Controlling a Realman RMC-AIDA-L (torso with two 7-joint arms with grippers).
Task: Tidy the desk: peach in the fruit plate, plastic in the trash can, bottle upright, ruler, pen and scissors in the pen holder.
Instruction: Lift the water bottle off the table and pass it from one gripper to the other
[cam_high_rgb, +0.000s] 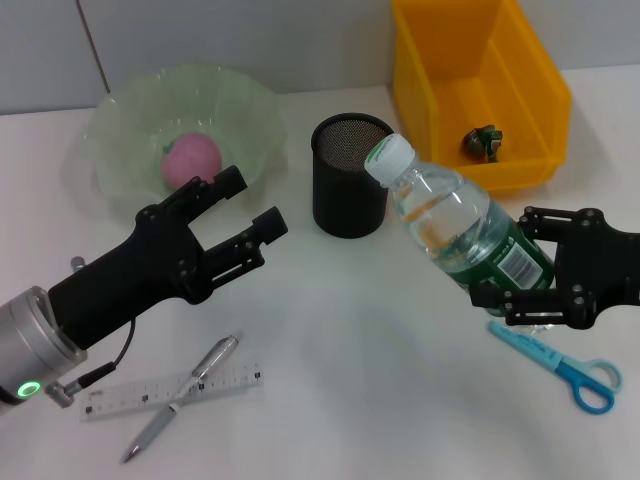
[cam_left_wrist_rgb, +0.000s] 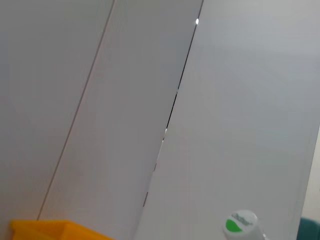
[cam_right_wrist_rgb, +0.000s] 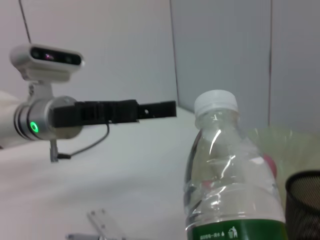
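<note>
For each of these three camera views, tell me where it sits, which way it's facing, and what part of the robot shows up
Head view: above, looking down at the desk; left gripper open, right gripper shut on the tilted bottle.
Left wrist view: faces the wall panels; no own fingers, only the bottle cap and yellow bin corner.
Right wrist view: looks past the bottle toward the left gripper and pen holder.
Shared: the bottle appears in all three.
</note>
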